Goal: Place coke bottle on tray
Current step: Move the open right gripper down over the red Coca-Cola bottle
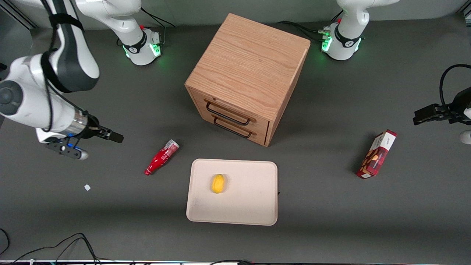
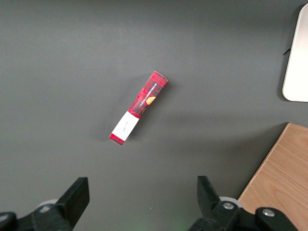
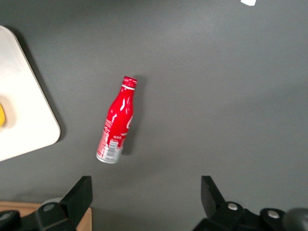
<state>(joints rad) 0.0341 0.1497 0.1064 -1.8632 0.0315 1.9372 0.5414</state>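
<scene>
Approach step, bottle not yet grasped.

Coke bottle [image 1: 162, 157] lies on its side on the dark table [image 1: 331, 221], just beside the tray [image 1: 254, 206] at about ten o'clock from the tray's centre, its cap end pointing toward seven o'clock and its silvery base toward one o'clock in the front view. A yellow fruit [image 1: 218, 183] already sits on the tray. The gripper [image 3: 147, 204] hovers above the table toward the working arm's end, well apart from the bottle, fingers spread wide and holding nothing. The wooden cabinet [image 1: 250, 70] stands at twelve o'clock from the tray. Judged from this, the reach is under way; the next move calls for centring over the bottle's body, turning the wrist so the fingers straddle its width, then descending to pinch it.
</scene>
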